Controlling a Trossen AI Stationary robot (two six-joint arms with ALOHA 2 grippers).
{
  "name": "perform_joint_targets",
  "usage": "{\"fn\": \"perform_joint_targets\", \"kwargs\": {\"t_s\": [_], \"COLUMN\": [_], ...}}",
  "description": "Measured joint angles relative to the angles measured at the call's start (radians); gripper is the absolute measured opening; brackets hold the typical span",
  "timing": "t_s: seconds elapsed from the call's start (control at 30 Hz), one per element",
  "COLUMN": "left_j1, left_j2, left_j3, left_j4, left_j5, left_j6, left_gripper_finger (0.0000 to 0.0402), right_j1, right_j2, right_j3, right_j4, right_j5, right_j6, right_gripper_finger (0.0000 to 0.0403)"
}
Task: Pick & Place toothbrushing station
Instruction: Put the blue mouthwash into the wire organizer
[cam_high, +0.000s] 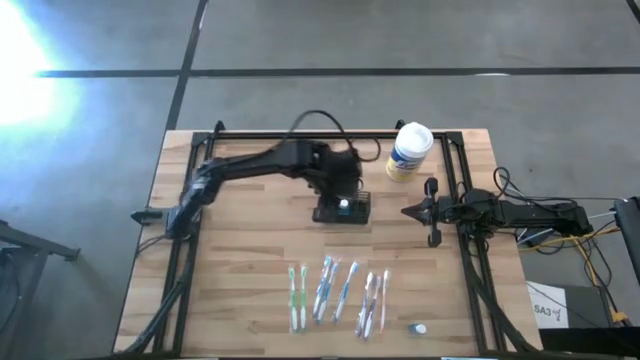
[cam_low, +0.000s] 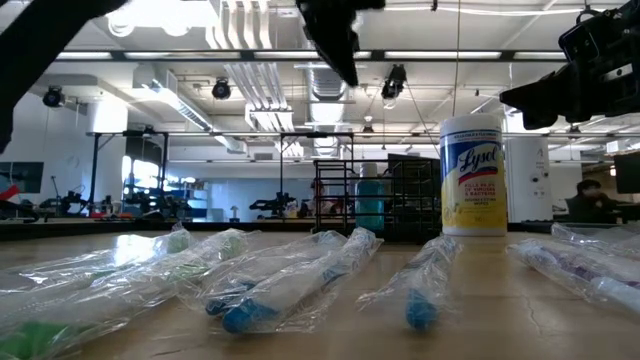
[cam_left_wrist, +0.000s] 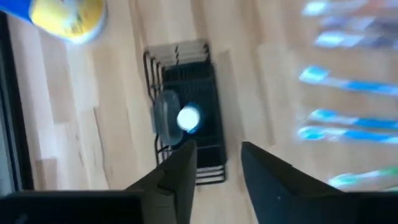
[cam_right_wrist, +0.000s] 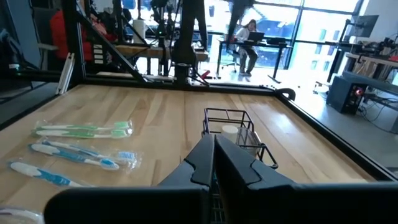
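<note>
The left gripper (cam_high: 340, 196) hangs over the toothbrushing station (cam_high: 342, 208) at the table's (cam_high: 250, 270) middle; the right gripper (cam_high: 408, 211) waits well to its side. At table level the station (cam_low: 380, 198) stands beside a white canister (cam_low: 473, 175). The left wrist camera shows the fingers (cam_left_wrist: 180, 168) parted, empty, above the station (cam_left_wrist: 186, 118). The right fingers (cam_right_wrist: 214, 155) are pressed together, holding nothing.
</note>
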Motion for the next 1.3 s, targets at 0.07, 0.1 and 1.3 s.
{"fn": "perform_joint_targets", "kwargs": {"t_s": [0.07, 0.1, 1.3], "left_j1": [-0.004, -0.006, 0.008], "left_j2": [-0.08, -0.125, -1.608], "left_j3": [-0.088, -0.149, -2.175], "left_j4": [0.074, 0.123, 1.784], "left_j5": [0.032, 0.043, -0.041], "left_j6": [-0.015, -0.019, -0.329], "left_gripper_finger": [0.0107, 0.0097, 0.0002], "right_j1": [0.0, 0.0, 0.0], "right_j2": [0.0, 0.0, 0.0], "right_j3": [0.0, 0.0, 0.0], "right_j4": [-0.003, -0.004, 0.035], "right_j5": [-0.002, -0.004, -0.007], "right_j6": [0.001, 0.005, 0.003], "right_gripper_finger": [0.0008, 0.0008, 0.0008]}}
